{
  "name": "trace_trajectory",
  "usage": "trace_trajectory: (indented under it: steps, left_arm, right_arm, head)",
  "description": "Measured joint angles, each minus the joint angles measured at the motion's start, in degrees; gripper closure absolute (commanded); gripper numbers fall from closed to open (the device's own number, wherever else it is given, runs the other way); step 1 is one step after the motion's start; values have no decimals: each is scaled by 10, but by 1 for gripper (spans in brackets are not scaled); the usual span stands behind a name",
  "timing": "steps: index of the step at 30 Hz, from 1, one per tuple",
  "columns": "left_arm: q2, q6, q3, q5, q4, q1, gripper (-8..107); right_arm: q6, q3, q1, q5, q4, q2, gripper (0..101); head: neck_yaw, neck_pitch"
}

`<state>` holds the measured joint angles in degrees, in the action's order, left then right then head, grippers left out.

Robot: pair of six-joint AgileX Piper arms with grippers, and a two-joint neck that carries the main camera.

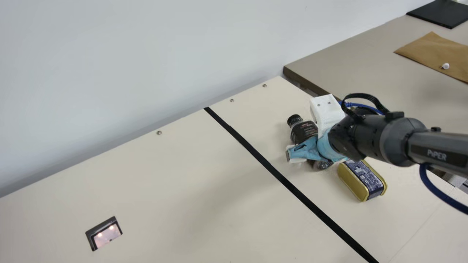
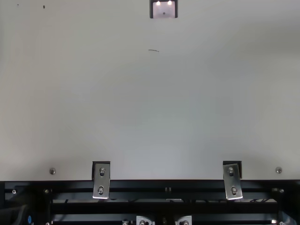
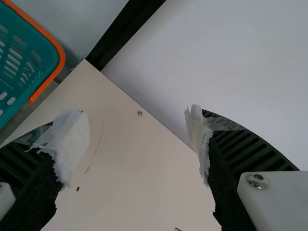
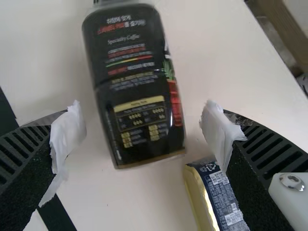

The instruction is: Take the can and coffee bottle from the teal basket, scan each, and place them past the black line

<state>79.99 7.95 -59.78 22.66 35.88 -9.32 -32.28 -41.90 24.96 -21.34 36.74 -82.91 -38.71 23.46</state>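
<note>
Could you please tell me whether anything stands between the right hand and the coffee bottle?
Nothing visible does: the open right hand hovers over the bottle, and the can lies near the bottle's base, not between them.

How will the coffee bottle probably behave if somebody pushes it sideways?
The coffee bottle already lies on its side, so it should hardly tip. Its broad, flat-looking face suggests that it would slide more than roll. Pushed towards the can nearby, it would probably knock against it.

Diffuse light casts soft shadows on the table; two bright spots glare.
</note>
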Motion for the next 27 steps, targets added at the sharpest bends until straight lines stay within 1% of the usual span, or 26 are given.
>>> trace_trajectory:
  steps: [7,15,20,23,27]
  left_arm:
    - [0,0,0,0,0,0,9]
    - [0,0,0,0,0,0,9]
    - [0,0,0,0,0,0,9]
    - [0,0,0,0,0,0,9]
    - [0,0,0,0,0,0,9]
  right_arm:
    - [-6,-9,-48,-46,-5,66,0]
    - [2,-41,-123,-94,-39,136,0]
    - [19,-62,-174,-109,-76,164,0]
    - [31,-70,-201,-113,-100,176,0]
    - [42,-76,-232,-111,-133,191,0]
  head:
    - [6,0]
    - [106,-3]
    - [208,0]
    - [249,0]
    - [255,0]
